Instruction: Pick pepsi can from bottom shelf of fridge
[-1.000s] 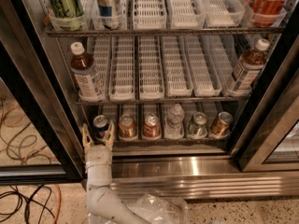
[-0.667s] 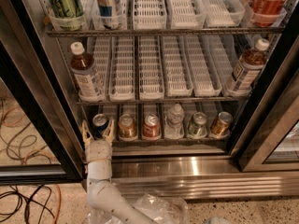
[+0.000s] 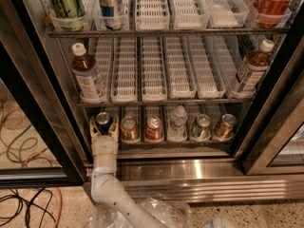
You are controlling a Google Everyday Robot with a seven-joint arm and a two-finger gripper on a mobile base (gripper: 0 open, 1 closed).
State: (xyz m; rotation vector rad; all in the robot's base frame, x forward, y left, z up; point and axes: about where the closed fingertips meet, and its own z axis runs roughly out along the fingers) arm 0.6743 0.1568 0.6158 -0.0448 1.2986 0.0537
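Note:
The pepsi can (image 3: 103, 119), blue with a silver top, stands at the far left of the bottom shelf (image 3: 175, 142) of the fridge (image 3: 38, 94). My gripper (image 3: 104, 126) reaches in from below on a white arm (image 3: 105, 175). Its two fingers (image 3: 92, 127) are at the can's left and right sides. The can still rests on the shelf, and its lower part is hidden behind the gripper.
To the right on the bottom shelf stand an orange-brown can (image 3: 128, 128), a red can (image 3: 153, 128), a clear bottle (image 3: 177, 122), a green can (image 3: 202, 127) and a gold can (image 3: 224, 126). Tea bottles (image 3: 88, 79) stand above. A steel sill (image 3: 190, 170) fronts the shelf. Cables (image 3: 23, 137) lie on the floor at left.
The fingers have drawn in a little around the pepsi can. The arm has moved a little, and the can has hardly moved.

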